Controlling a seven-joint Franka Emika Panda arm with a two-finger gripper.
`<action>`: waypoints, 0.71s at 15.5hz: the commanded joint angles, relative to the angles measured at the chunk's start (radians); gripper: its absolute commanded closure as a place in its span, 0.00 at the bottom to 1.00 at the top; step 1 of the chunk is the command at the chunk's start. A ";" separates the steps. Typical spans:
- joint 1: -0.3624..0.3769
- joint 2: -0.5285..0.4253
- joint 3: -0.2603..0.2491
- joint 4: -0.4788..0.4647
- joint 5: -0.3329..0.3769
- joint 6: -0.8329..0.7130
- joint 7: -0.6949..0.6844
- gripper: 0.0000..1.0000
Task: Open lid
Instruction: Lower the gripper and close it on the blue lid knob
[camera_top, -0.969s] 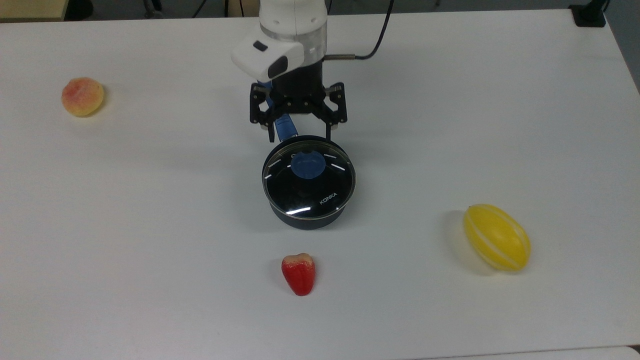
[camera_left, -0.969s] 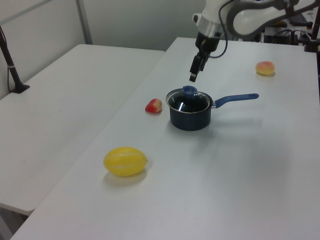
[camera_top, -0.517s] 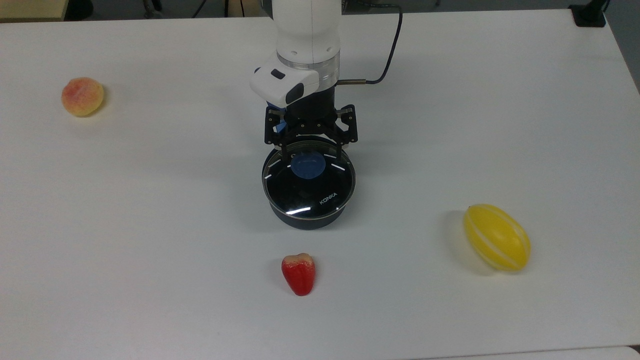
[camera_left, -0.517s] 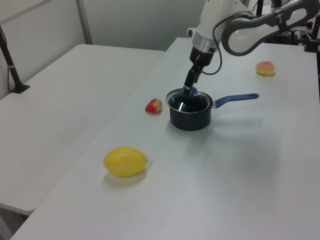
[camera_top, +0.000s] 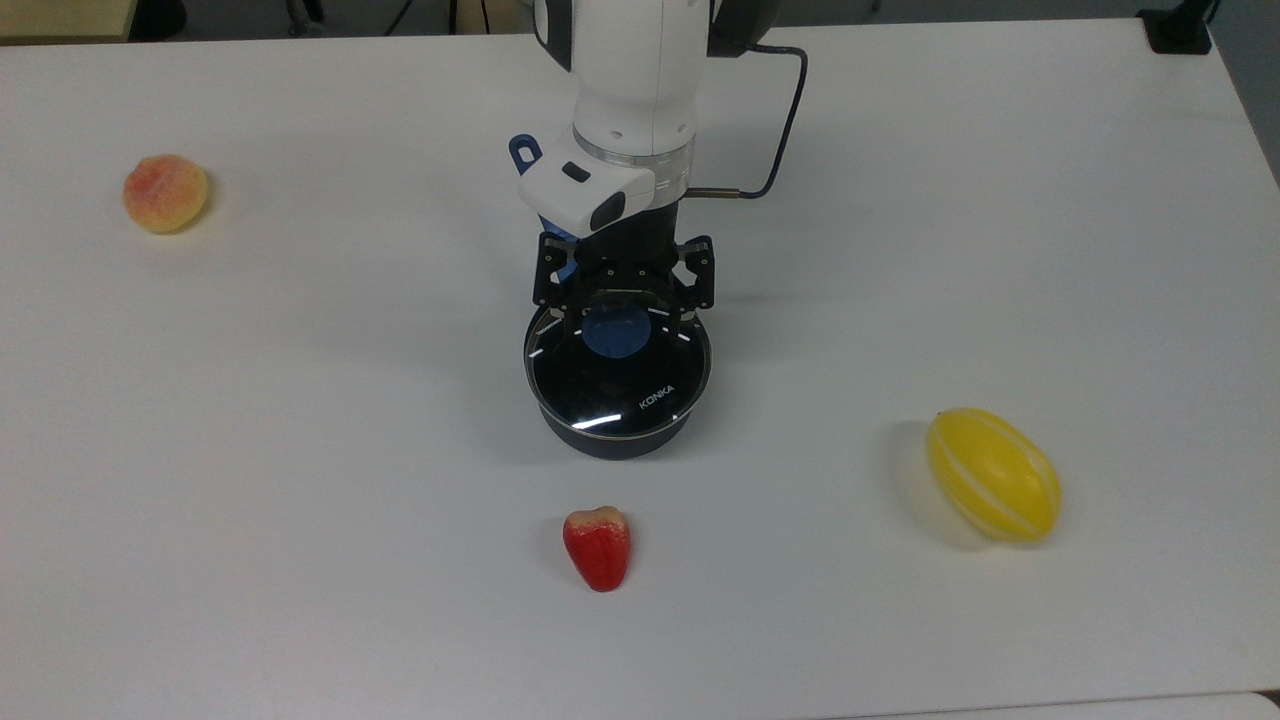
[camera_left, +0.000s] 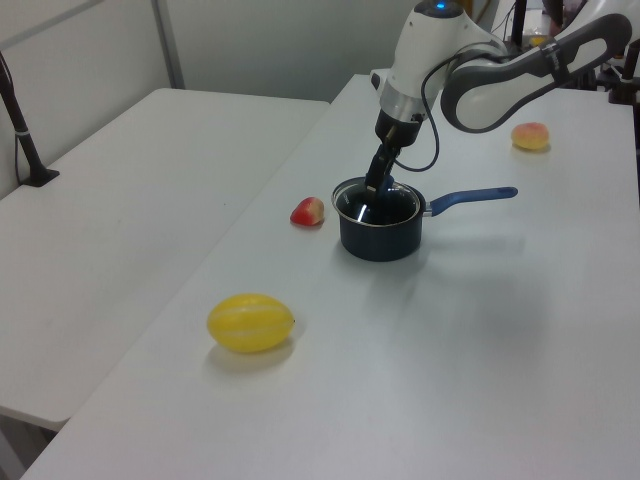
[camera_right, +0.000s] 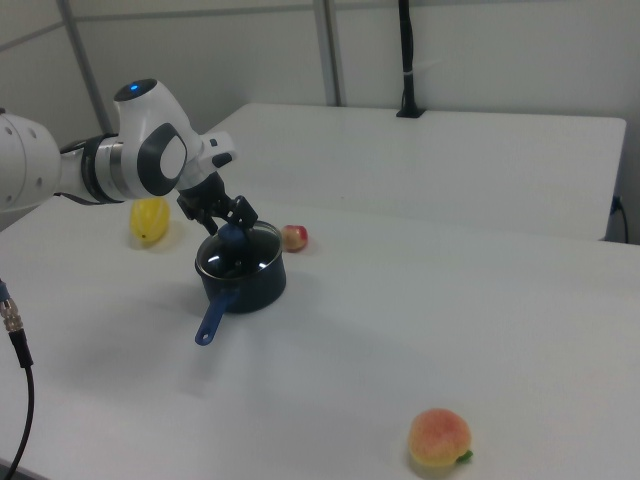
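Straddling the lid's (camera_top: 617, 370) knob, the pincer (camera_top: 624, 313) gapes.

lid (camera_top: 617, 375): round clear glass disc, thin metal rim, white "KONKA" print nr the edge.
knob (camera_top: 616, 332): blue, at centre of lid, partly covered from above.
state: closed, sits flat on its pot, level.
place: mid-table in the top view; also seen in the left view (camera_left: 378, 204) & right view (camera_right: 238, 256).
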 joint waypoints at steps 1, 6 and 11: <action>0.004 -0.007 0.002 -0.014 -0.026 0.026 0.035 0.32; 0.004 -0.009 0.007 -0.015 -0.023 0.025 0.041 0.85; 0.002 -0.015 0.007 -0.015 -0.023 0.015 0.033 0.91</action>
